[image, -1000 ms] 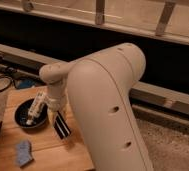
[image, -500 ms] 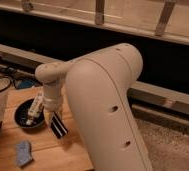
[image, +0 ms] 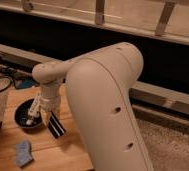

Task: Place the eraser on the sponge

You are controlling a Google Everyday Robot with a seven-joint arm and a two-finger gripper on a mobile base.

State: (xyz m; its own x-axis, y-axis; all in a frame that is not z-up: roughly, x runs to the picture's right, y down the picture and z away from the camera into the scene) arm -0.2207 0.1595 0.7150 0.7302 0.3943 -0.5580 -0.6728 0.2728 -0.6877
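Observation:
The sponge is a small flat blue-grey pad lying on the wooden table near the front left. My gripper hangs down from the white arm at the right edge of the round black bowl, a little above the table and up and to the right of the sponge. The eraser is the black block with white stripes held in the gripper, just right of the bowl.
The big white arm body fills the middle and hides the table's right part. Black cables lie at the far left. A dark wall with a ledge and railing runs behind the table.
The arm's elbow and wrist have drifted slightly left, and the gripper has moved a little sideways by the bowl. The sponge and bowl stay where they were.

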